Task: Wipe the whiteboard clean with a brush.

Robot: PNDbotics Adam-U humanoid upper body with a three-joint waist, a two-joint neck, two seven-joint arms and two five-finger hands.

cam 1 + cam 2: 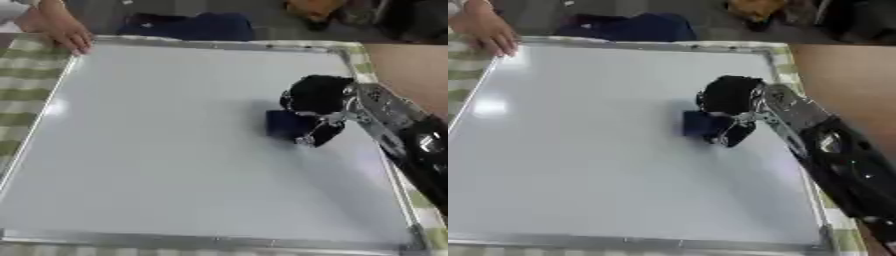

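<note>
Fingers [308, 134] curled round brush [282, 125]

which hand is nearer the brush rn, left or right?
Right. The right hand is on the dark brush, fingers curled round it on the whiteboard. The left hand shows in neither view.

A table under a green-checked cloth [22, 80]; the silver-framed whiteboard [175, 150] lies flat on it.
</note>
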